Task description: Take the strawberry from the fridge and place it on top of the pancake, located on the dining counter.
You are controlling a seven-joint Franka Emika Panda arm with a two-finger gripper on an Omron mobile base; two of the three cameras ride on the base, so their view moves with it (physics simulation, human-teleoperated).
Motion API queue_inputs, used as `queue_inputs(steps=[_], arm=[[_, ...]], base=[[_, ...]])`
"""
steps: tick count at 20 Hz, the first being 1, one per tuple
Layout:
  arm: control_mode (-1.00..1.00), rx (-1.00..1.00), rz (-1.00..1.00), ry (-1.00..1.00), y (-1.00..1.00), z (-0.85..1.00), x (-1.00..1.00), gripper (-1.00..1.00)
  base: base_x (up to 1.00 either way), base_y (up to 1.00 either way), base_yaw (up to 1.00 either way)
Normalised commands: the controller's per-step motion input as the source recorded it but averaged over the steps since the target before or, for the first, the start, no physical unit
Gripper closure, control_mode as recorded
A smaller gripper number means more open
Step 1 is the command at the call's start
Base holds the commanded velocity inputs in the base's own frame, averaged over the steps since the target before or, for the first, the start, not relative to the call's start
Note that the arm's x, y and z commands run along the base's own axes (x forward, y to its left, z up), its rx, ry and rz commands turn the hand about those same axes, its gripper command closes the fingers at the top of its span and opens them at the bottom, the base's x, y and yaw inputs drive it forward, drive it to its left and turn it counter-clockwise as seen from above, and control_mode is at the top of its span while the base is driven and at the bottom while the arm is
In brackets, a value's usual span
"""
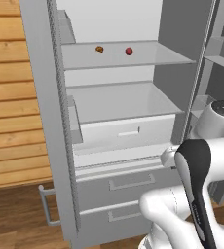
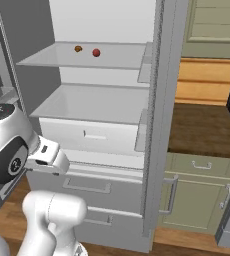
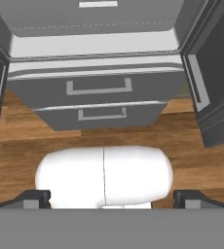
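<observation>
Strawberry (image 1: 129, 51) is sitting on the upper shelf (image 1: 148, 57) of the open fridge (image 1: 119, 131), in the upper middle of the left base view, with a tiny orange-brown item (image 1: 99, 49) lying just to its left on the same shelf, the two near each other but apart. At the far left of that frame a wooden plank wall (image 1: 9, 97) is showing, then the fridge's open left door (image 1: 48, 121) with its bar handle (image 1: 46, 206) low down, then the pale shelves, an inner drawer (image 1: 126, 131) and two bottom drawers (image 1: 123, 194), and at the lower right the robot's arm is rising. In the right base view the orange-brown item (image 2: 78, 49) and the strawberry (image 2: 96, 52) are lying in the upper left of the frame on the upper shelf (image 2: 112, 57), well above the arm at the lower left; further right the fridge's right door (image 2: 159, 115) is standing open, and beyond it a dark-brown tabletop (image 2: 202, 130) is lying over pale green cabinets (image 2: 197, 195). In the hand view the pincer (image 3: 112, 199) is standing wide open and holding nothing, its two dark fingertips (image 3: 33, 198) rising at the bottom corners, and it is looking down at the two bottom drawers (image 3: 99, 97) and the wooden floor (image 3: 182, 141).
</observation>
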Motion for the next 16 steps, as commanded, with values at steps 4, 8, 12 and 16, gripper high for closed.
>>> queue_inputs(steps=[4,8,12,16], arm=[[-1.0,0.0,0.0,0.0,0.0,0.0,0.0,-1.0],[-1.0,0.0,0.0,0.0,0.0,0.0,0.0,-1.0],[-1.0,0.0,0.0,0.0,0.0,0.0,0.08,-1.0],[1.0,0.0,0.0,0.0,0.0,0.0,0.22,-1.0]], base=[[0.0,0.0,0.0],[0.0,0.0,0.0],[0.0,0.0,0.0],[0.27,0.0,0.0]])
